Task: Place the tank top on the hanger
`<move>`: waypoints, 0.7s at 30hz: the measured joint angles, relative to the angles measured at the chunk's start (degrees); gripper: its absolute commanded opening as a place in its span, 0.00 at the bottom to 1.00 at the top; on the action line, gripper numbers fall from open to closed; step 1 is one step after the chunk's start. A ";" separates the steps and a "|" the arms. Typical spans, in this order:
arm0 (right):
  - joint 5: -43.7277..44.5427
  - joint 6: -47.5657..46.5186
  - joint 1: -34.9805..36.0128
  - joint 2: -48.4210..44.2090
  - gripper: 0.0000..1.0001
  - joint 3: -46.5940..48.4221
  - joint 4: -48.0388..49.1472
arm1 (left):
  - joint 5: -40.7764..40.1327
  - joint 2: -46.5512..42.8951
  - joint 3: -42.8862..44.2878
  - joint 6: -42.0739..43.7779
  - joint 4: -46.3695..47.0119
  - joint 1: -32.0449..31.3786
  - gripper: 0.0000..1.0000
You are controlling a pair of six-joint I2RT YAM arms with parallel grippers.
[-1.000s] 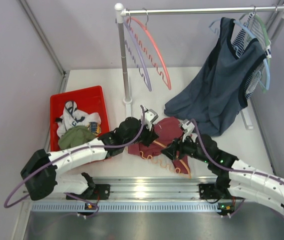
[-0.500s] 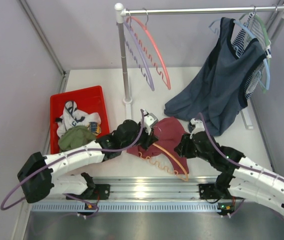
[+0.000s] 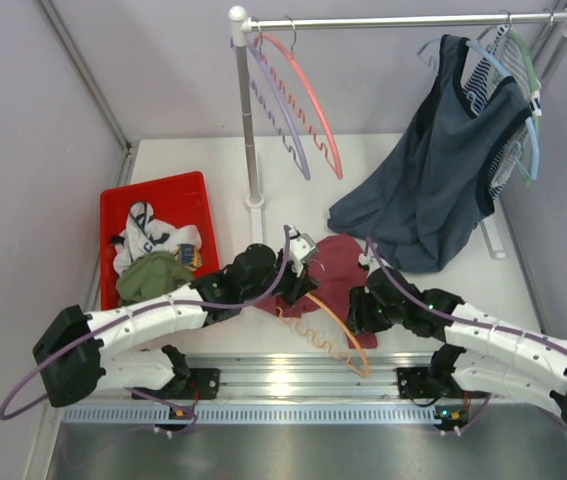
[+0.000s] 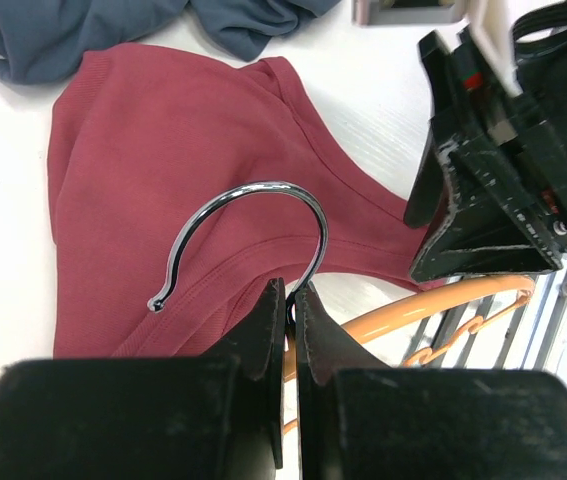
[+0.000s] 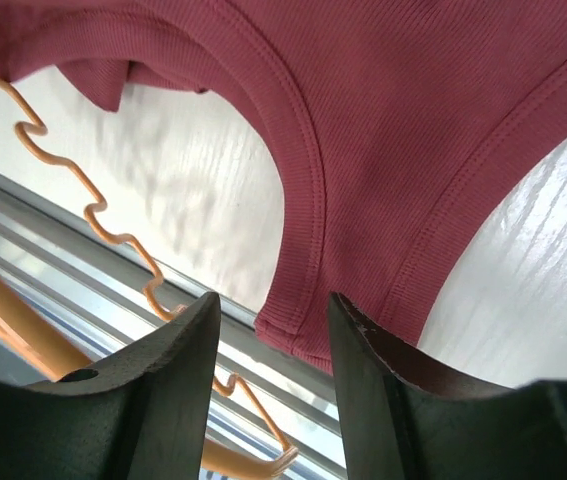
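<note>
The maroon tank top lies flat on the table between my two grippers. The orange hanger is held partly above it, with its wavy bar and one arm stretching toward the near rail. My left gripper is shut on the hanger at the foot of its metal hook, which curves over the tank top. My right gripper stands open just above the tank top's near strap end, which shows between its fingers.
A red bin at left holds an olive garment and other cloth. The rack pole carries a pink-red hanger and a lilac hanger. A dark blue-grey top hangs at right. A metal rail runs along the near edge.
My right gripper moved slightly to the right and came down over the tank top's near strap end. The hanger's long arm has shifted toward the rail. The left gripper keeps its hold.
</note>
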 measured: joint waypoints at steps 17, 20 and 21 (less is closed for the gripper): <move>-0.74 -1.44 5.35 11.26 0.47 0.46 -0.85 | 0.85 -1.16 -0.22 0.39 0.15 -0.79 0.00; 0.61 -1.40 5.79 12.57 0.34 0.92 -1.14 | 0.66 -1.22 -0.22 0.39 0.17 -0.81 0.00; 1.03 -1.25 5.88 12.63 0.26 0.94 -1.25 | 0.55 -1.22 -0.22 0.39 0.17 -0.90 0.00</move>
